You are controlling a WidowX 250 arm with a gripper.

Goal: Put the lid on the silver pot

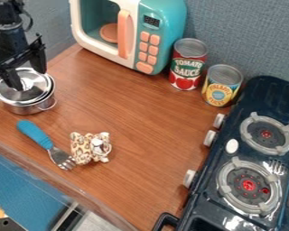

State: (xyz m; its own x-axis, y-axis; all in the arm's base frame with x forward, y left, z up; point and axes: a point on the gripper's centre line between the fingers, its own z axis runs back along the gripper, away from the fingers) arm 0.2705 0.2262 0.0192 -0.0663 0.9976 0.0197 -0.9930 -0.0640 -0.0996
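At the left of the view, the black gripper hangs over the silver lid, its two fingers spread apart on either side of the lid's middle. The round, shiny lid lies on top of the silver pot, set a little toward the left, with a strip of the pot's rim showing at the right. A small wire handle sticks out on the pot's right side. The fingers partly hide the lid's centre, and I cannot tell whether they touch it.
A teal toy microwave stands behind, with a tomato sauce can and a yellow-labelled can beside it. A blue-handled fork and a spotted plush toy lie in front of the pot. The dark toy stove fills the right side.
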